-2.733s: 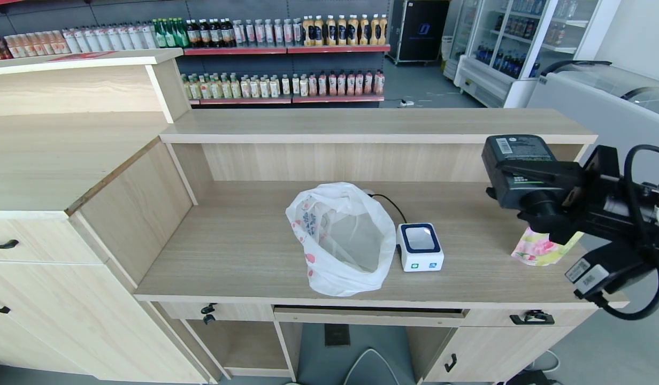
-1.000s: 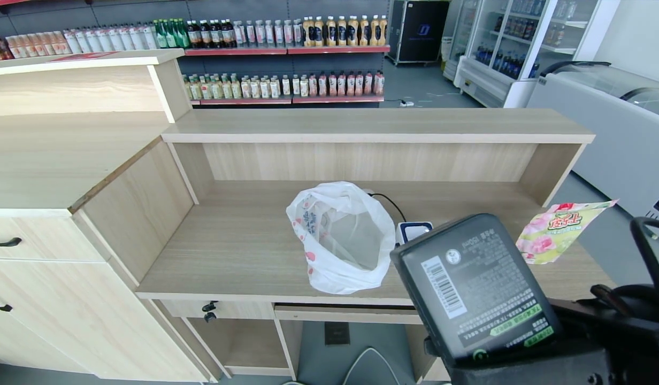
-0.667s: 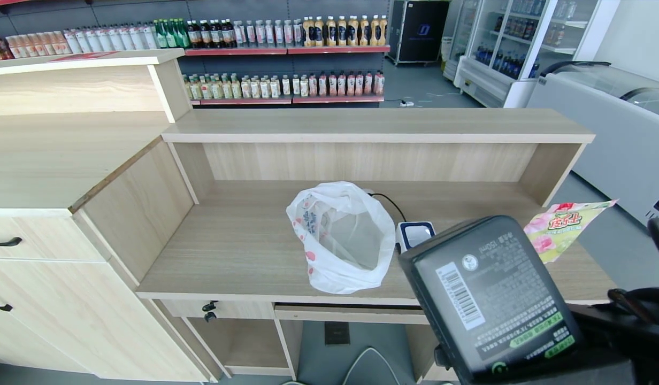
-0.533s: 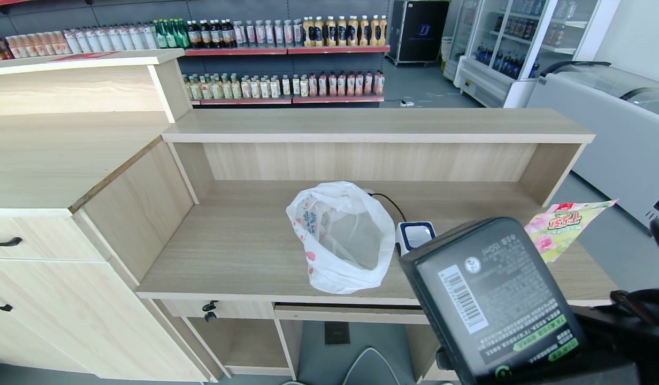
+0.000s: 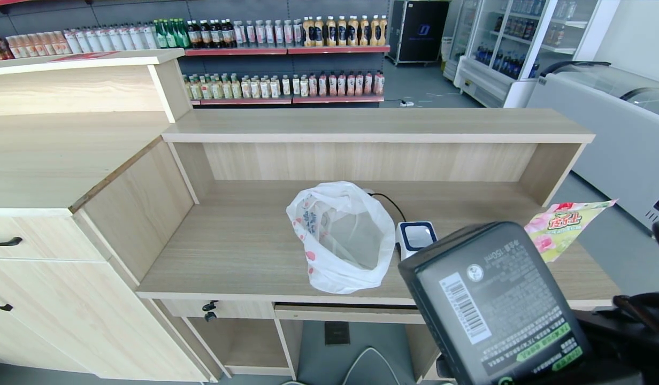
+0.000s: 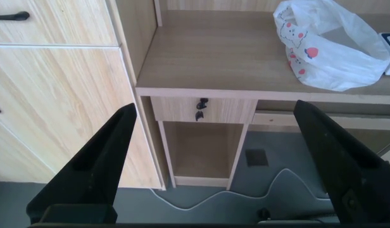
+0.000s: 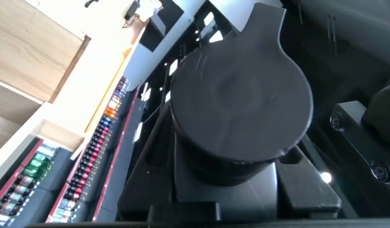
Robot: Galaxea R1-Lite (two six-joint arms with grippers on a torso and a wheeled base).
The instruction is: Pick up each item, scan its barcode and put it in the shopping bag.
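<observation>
Shopping bag [image 5: 340, 240], white and open-mouthed, lies mid desk [image 5: 244, 240]. To its left, high in front of the desk, is the left gripper [image 6: 215, 106], fingers spread wide, empty. Small white scanner [image 5: 415, 235] just beside the bag on the right, cord running behind. Further right, the black bottle [image 5: 490, 305] is off the desk near the camera, barcode side up, clamped in the right gripper [image 5: 607, 342]. Pink packet [image 5: 562, 227] at the desk's right edge.
</observation>
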